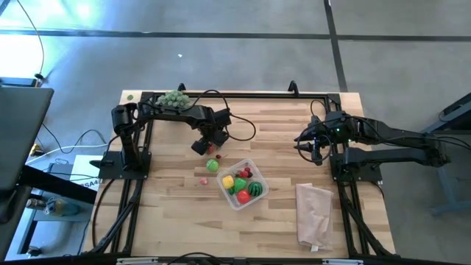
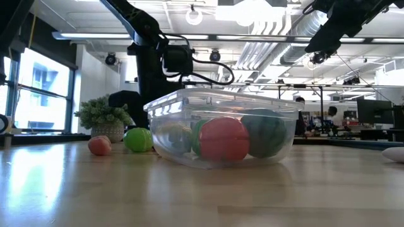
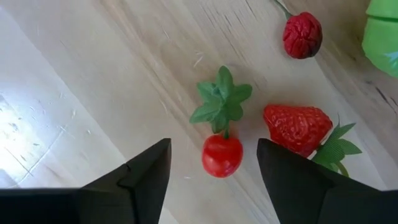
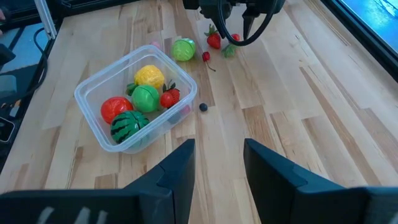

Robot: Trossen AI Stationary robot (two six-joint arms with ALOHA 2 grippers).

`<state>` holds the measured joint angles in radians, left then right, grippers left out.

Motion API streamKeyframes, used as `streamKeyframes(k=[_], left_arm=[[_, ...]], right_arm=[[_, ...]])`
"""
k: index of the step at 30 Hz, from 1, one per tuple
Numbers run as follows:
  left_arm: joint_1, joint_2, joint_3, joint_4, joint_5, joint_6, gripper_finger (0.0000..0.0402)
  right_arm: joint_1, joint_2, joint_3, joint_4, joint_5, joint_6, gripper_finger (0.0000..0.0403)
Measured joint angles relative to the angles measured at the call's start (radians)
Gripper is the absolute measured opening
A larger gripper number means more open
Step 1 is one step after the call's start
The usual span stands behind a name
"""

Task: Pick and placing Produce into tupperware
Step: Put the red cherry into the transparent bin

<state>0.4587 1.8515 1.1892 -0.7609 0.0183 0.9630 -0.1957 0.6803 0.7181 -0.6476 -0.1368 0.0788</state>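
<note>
A small cherry tomato (image 3: 222,154) with a green leafy top (image 3: 221,101) lay on the bare table (image 1: 280,140), just beside a strawberry (image 3: 297,127) and near a green fruit (image 1: 213,165) outside the tupperware (image 1: 232,202). It sat between the fingers of the left gripper (image 3: 213,168), closer to the strawberry-side finger, its stem-to-body line pointing away from the wrist. The jaws stood well apart, holding nothing. The tupperware, already holding several fruits, was just beyond. The right gripper (image 4: 217,163), partly open and empty, hovered well apart over the table's right side, so the left arm was clearly nearer.
</note>
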Motion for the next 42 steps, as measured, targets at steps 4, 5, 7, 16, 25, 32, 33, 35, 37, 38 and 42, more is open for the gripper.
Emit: streamKeyframes(k=[4,5,7,16,25,32,33,35,37,38,42], left_arm=[[0.000,0.000,0.000,0.000,-0.001,0.000,0.0223],[0.000,0.000,0.000,0.000,-0.001,0.000,0.0221],[0.000,0.000,0.000,0.000,-0.001,0.000,0.0217],[0.001,0.000,-0.046,0.023,-0.013,0.001,0.0209],[-0.001,0.001,-0.071,0.096,-0.053,0.000,0.0209],[-0.001,0.001,-0.071,0.106,-0.022,0.000,0.0209],[-0.001,0.001,-0.071,0.105,-0.016,0.000,0.0209],[-0.001,0.001,-0.071,0.102,-0.012,0.000,0.0209],[-0.001,0.001,-0.071,0.097,-0.011,0.000,0.0209],[-0.001,0.001,-0.071,0.094,-0.011,0.000,0.0209],[-0.001,0.001,-0.071,0.076,-0.011,-0.001,0.0209]], right_arm=[[0.000,0.000,0.000,0.000,0.000,0.000,0.0129],[0.000,0.000,0.000,0.000,0.000,0.000,0.0129],[0.000,0.000,0.000,0.000,0.000,0.000,0.0129],[0.000,0.000,0.000,0.000,0.000,0.000,0.0129],[0.000,0.000,0.000,0.000,0.000,0.000,0.0129],[0.000,0.000,0.000,0.000,0.000,0.000,0.0129],[0.000,0.000,0.000,0.000,0.000,0.000,0.0129],[0.000,0.000,0.000,0.000,0.000,0.000,0.0129],[0.000,0.000,0.000,0.000,0.000,0.000,0.0129],[0.000,0.000,0.000,0.000,0.000,0.000,0.0129],[0.000,0.000,0.000,0.000,0.000,0.000,0.0129]])
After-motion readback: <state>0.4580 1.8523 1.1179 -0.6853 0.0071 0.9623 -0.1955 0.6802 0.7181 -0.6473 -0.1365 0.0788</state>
